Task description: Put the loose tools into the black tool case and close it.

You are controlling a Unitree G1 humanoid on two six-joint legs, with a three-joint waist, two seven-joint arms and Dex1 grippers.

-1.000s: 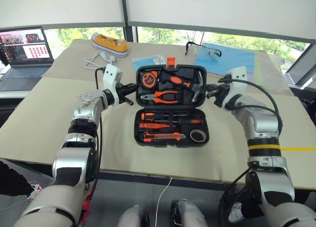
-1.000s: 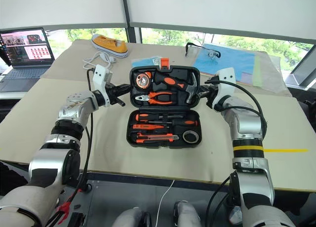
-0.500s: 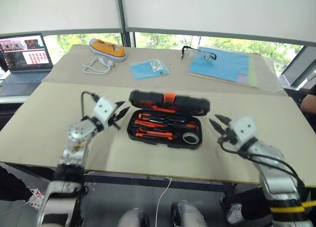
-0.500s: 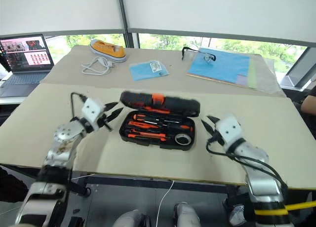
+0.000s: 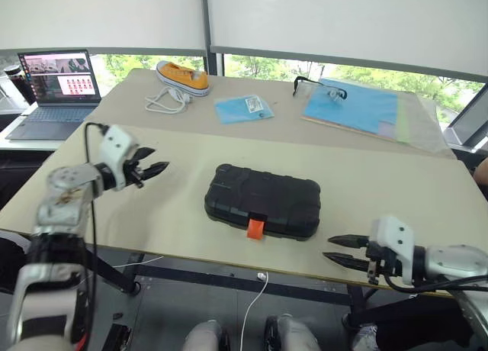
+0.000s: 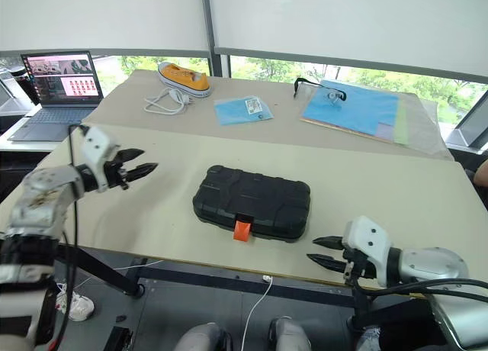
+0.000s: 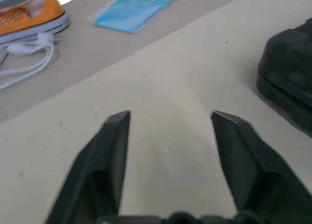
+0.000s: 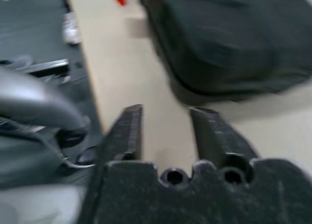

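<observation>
The black tool case (image 5: pixel 263 201) lies closed and flat in the middle of the table, its orange latch (image 5: pixel 256 228) at the front edge facing me. The loose tools are hidden from view. My left gripper (image 5: pixel 161 162) hovers open to the left of the case, well apart from it, pointing toward it; the left wrist view has bare table between its fingers (image 7: pixel 114 136). Down at the table's front right edge my right gripper (image 5: pixel 328 247) is open and empty, pointing at the case's right front corner (image 8: pixel 234 53).
Along the far side of the table (image 5: pixel 396 183) sit a laptop (image 5: pixel 57 76), an orange shoe (image 5: pixel 183 74) with a white cable (image 5: pixel 168 99), a blue packet (image 5: pixel 242 108), and safety glasses (image 5: pixel 320 86) on a blue folder (image 5: pixel 352 107).
The case lid has swung down from upright to fully closed. Both grippers opened and left the lid's sides: the left drew off to the left, the right pulled back to the front edge.
</observation>
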